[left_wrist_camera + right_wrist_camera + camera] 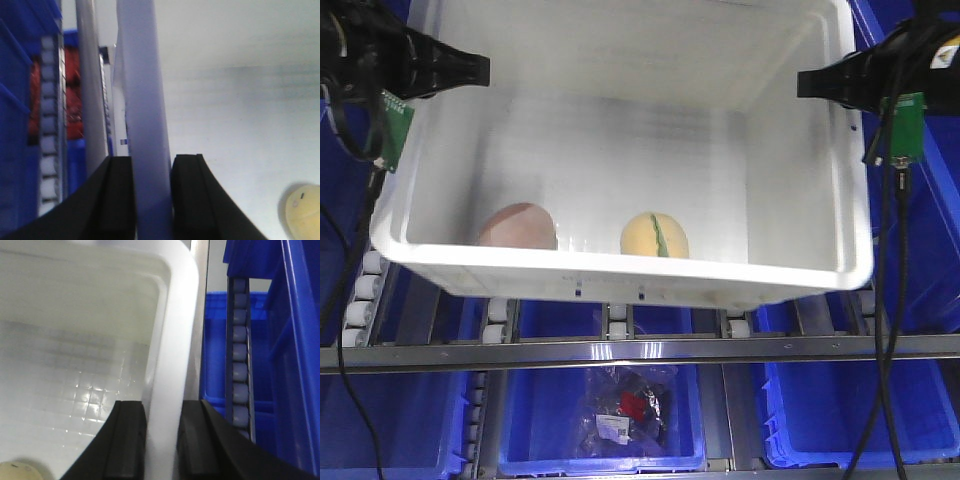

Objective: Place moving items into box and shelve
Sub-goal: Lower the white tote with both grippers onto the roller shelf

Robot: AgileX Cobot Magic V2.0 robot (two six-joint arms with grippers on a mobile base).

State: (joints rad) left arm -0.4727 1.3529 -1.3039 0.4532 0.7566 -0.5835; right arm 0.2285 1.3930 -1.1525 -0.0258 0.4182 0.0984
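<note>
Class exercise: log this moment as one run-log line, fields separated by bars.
left tool: shut on white box left rim | right tool: shut on right rim | inside: yellow egg, pink disc | box over shelf rollers

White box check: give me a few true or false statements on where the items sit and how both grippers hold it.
1. Both items lie inside the white box. True.
2. The left gripper is open, clear of the box. False: it clamps the box wall.
3. The right gripper grips the box rim. True.
4. The yellow egg rests on the brownish-pink disc. False: they lie apart.
5. The blue bin below holds nothing. False: a bagged item lies in it.
</note>
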